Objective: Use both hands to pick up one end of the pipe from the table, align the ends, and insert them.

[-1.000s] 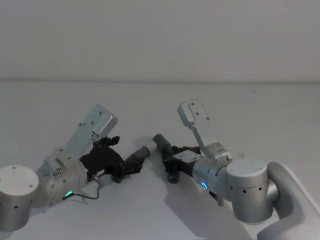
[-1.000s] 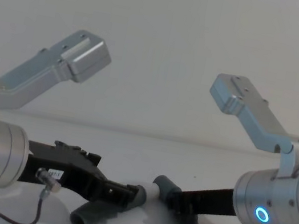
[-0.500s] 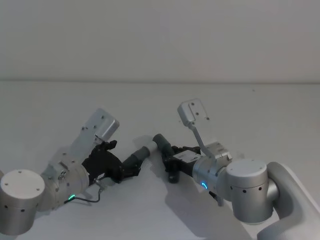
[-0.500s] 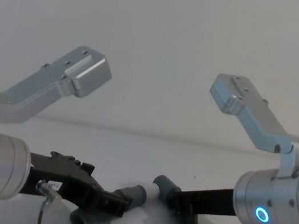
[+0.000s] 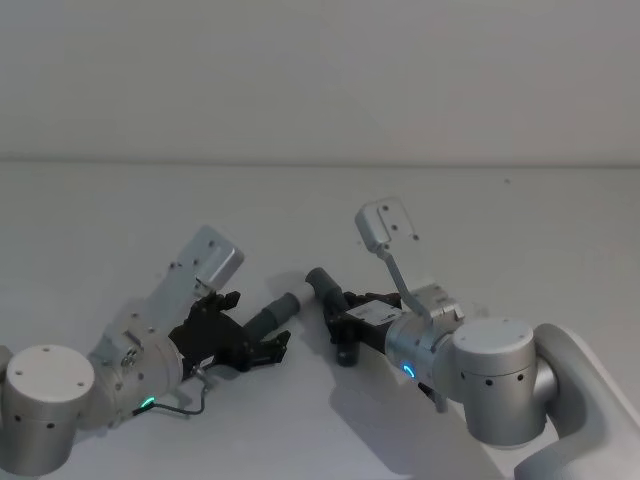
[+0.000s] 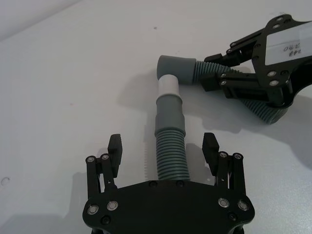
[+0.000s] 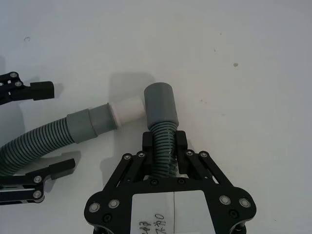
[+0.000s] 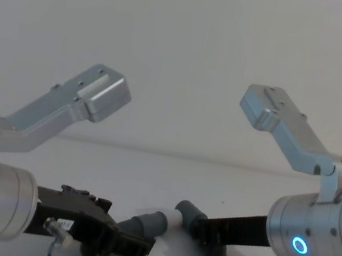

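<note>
left claw (image 6: 163, 143) spread around white-tipped hose (image 6: 170, 156), right claw (image 7: 164, 140) pinching plain-cuffed hose (image 7: 162, 132), tip (image 7: 127, 108) touching cuff (image 7: 159, 101)

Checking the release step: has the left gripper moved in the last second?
Yes. In the head view the left gripper has moved toward the robot and slightly right, while the right gripper stayed put on its pipe piece.

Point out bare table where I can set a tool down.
Crowded in the middle, where the left claw and right claw bracket the pipe ends. Bare table lies beyond them to the far edge, and right of the right arm.
</note>
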